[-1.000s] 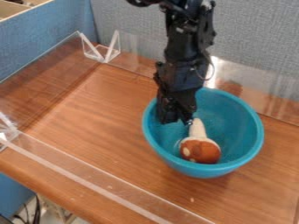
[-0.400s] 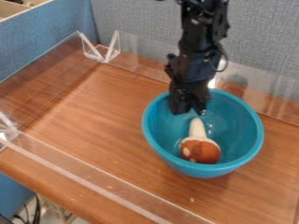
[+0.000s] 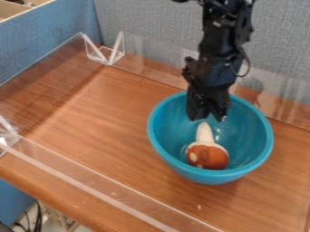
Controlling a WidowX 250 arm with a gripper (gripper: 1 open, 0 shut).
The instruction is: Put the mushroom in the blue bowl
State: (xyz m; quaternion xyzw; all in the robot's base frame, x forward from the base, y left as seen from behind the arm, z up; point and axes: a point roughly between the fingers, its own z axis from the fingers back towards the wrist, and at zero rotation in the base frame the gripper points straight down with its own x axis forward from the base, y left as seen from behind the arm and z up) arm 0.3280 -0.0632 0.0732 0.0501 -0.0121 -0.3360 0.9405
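The mushroom (image 3: 208, 149) lies on its side inside the blue bowl (image 3: 251, 156), its reddish-brown cap toward the near rim and its cream stem pointing back. My gripper (image 3: 206, 111) hangs over the bowl's back part, pointing straight down, a little above and behind the stem. Its dark fingers look parted with nothing between them. It does not touch the mushroom.
The bowl stands on a wooden tabletop (image 3: 97, 118) bordered by clear acrylic walls (image 3: 103, 50). A blue panel (image 3: 36, 36) rises at the left and a grey fabric wall (image 3: 145, 23) at the back.
My gripper has drifted right and slightly up and back, from the bowl's left side to above its back part. The mushroom stays where it lay in the bowl.
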